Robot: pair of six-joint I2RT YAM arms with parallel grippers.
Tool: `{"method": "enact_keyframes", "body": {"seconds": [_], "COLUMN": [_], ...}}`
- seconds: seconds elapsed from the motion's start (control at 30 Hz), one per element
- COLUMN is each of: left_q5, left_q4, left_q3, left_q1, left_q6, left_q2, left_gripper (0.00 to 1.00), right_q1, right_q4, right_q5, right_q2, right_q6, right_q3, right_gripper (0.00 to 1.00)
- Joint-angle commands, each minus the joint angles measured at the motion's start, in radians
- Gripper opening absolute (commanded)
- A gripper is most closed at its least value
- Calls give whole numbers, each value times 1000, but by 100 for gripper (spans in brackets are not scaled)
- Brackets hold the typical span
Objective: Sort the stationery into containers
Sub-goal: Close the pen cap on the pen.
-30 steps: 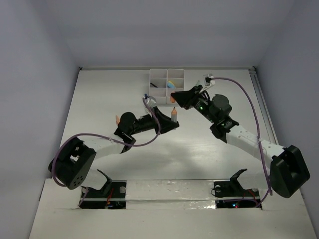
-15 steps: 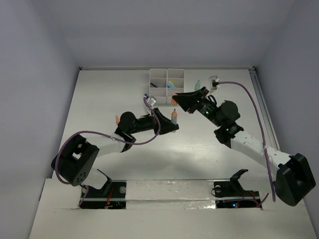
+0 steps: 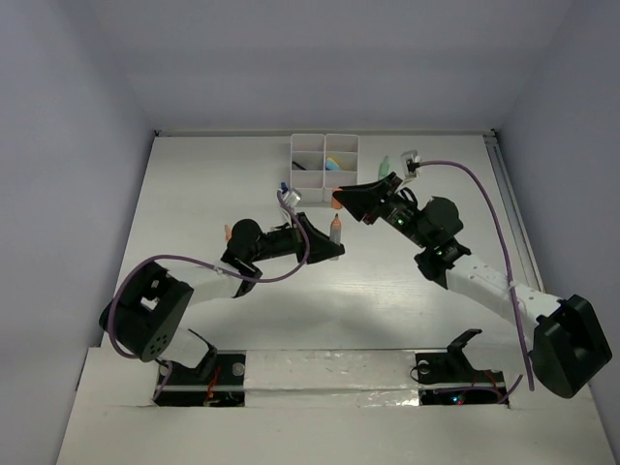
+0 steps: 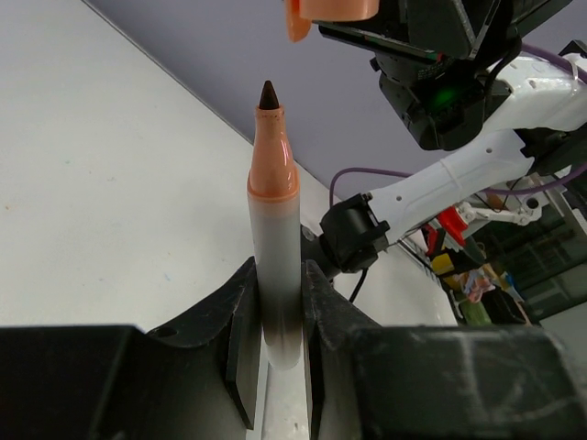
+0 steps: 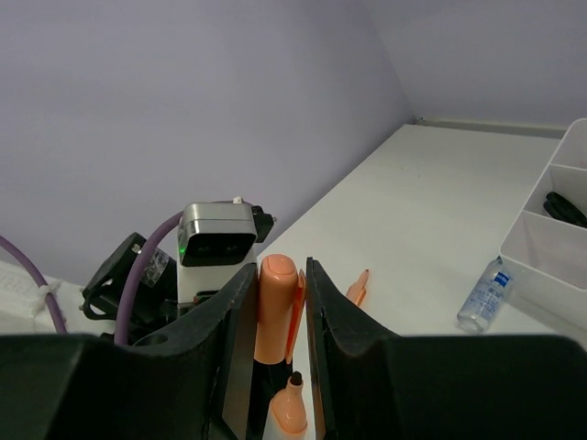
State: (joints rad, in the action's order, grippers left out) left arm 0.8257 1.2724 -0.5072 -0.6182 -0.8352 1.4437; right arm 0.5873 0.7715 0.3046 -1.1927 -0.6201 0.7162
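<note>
- Since a second ago the right arm has moved only a little, its load staying close to the left arm's; the left arm has barely shifted.
- Left gripper (image 4: 275, 307): its two fingers (image 4: 240, 339) are pinched narrow around the pale barrel of a marker (image 4: 272, 229), which stands upright with its orange collar and dark tip pointing up, uncapped.
- Right gripper (image 5: 278, 316): clamped on the orange cap (image 5: 277, 302), which sits between the pads with its clip to one side.
- From the left wrist view the cap hangs above the marker's tip and a little off to the side; the two are near but apart.
- From the right wrist view the marker's tip shows just below the cap, not yet inside it.
- Overhead, both tools meet just in front of the white organiser (image 3: 325, 155), which stands at the far middle of the table.
- One of its compartments holds something blue and yellow, another something dark; I can't tell what they are.
- An orange pencil (image 5: 358, 286) lies on the table beyond the left arm, and a small bottle (image 5: 483, 295) lies just beside the organiser.
</note>
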Motion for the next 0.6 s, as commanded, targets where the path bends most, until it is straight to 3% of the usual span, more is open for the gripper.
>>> {"method": "enact_keyframes", "body": {"seconds": [0.0, 0.23, 0.57], "left_q5": [49, 76, 50], "left_q4": [398, 542, 406], "left_q3": [15, 13, 24], "left_q1": [21, 31, 22], "left_q6": [-70, -162, -54], "left_q2": [23, 78, -11], "left_gripper": [0, 0, 0], "right_q1": [-6, -6, -33], "right_q4": [78, 74, 72], "right_q5": [18, -1, -16], "right_q2": [-10, -27, -51], "right_q6": [22, 26, 22], "right_q3": [-14, -21, -32], "right_gripper": [0, 0, 0]}}
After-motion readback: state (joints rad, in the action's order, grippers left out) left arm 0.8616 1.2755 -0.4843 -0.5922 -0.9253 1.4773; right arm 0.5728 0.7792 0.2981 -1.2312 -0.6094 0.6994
